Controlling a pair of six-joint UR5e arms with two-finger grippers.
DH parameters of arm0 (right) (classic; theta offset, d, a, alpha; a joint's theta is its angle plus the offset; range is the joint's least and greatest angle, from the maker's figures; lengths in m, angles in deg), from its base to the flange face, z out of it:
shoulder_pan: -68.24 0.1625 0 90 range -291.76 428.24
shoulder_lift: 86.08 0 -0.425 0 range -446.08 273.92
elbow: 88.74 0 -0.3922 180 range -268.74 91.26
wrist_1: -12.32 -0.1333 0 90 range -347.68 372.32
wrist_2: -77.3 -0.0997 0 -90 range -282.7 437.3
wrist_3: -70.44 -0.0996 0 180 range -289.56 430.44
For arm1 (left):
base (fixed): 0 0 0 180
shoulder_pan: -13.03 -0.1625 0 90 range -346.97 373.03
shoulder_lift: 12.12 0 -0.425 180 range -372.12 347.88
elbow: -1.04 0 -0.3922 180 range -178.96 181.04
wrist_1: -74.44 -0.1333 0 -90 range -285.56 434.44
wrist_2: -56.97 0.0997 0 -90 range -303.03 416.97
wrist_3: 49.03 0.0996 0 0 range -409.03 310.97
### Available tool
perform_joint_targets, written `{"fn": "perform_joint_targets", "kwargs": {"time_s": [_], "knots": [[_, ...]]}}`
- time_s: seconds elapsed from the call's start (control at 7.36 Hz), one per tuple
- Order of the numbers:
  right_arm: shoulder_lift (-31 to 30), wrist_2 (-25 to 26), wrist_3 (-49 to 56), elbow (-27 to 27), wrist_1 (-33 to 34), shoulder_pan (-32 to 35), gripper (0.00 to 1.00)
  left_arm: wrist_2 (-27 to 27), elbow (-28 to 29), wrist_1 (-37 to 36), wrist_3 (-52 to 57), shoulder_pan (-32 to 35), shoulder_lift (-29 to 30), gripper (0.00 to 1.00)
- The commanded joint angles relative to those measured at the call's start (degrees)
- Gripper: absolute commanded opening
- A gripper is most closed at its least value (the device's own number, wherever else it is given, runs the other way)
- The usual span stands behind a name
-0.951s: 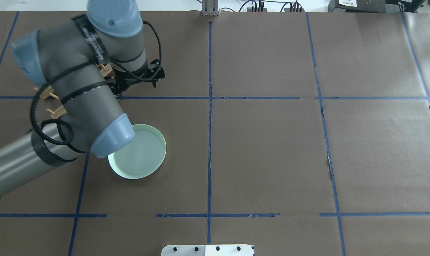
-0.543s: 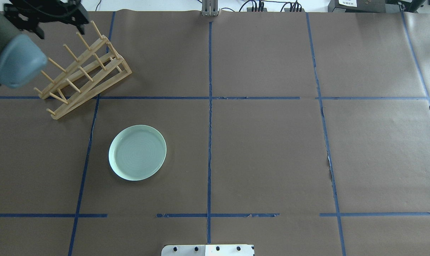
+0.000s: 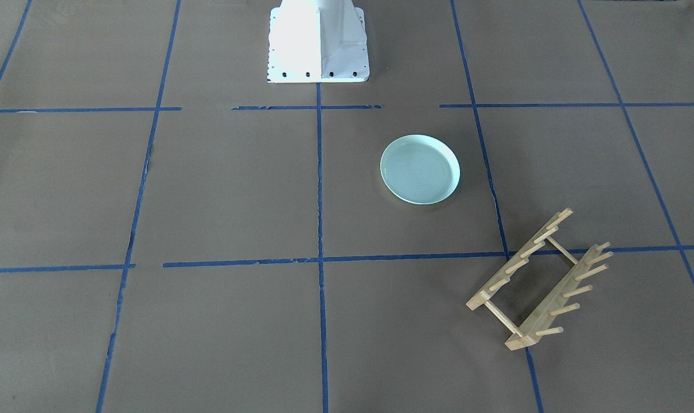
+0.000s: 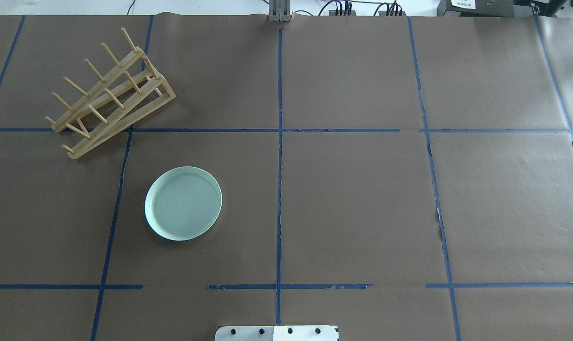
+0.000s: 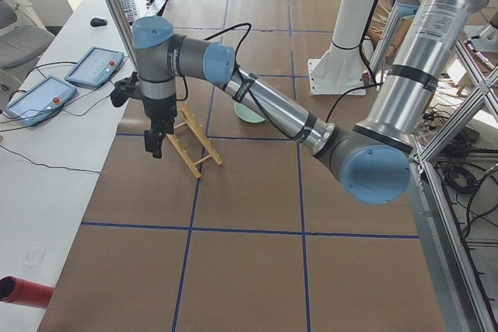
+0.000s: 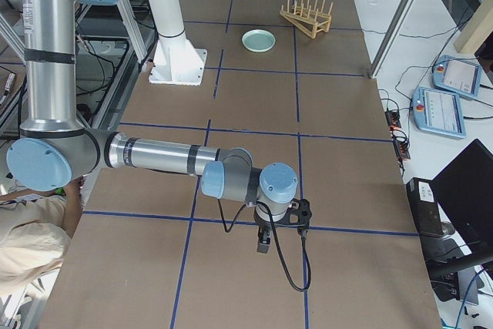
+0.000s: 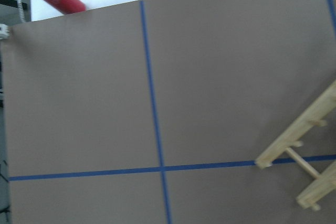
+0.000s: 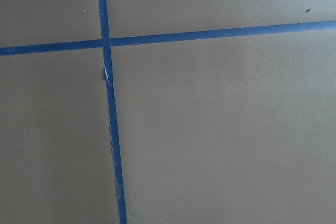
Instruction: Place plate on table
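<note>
On surface (image 4: 353,199), plate (image 4: 183,203) lies flat, free; left arm (image 5: 272,110) pulled off overhead since 1 s ago, so task prob. done. Left fingers (image 5: 153,144): spread wide; right fingers (image 6: 263,244): spread or pressed, can't tell.

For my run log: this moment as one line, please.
plate: flat on table | rack: empty | left end effector: high above table | right end effector: distant

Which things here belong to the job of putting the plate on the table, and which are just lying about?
Part of the job:
- plate, lying flat
- table, under it

Just lying about:
- wooden peg rack, nothing in it
- white robot base
- two tablets on the side bench
- red tube
</note>
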Motion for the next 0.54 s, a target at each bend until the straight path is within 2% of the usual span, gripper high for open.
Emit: {"fn": "perform_joint_targets", "kwargs": {"time_s": [0.0,0.27,0.41], "knots": [[0.0,0.0,0.0,-0.1,0.0,0.0,1.00,-2.4,5.5,1.5,6.5,6.5,-8.9,1.00],[0.0,0.0,0.0,-0.1,0.0,0.0,1.00,-5.4,7.2,15.4,6.4,6.5,-16.0,1.00],[0.0,0.0,0.0,-0.1,0.0,0.0,1.00,-10.4,8.0,16.3,6.3,6.3,-16.2,1.00]]}}
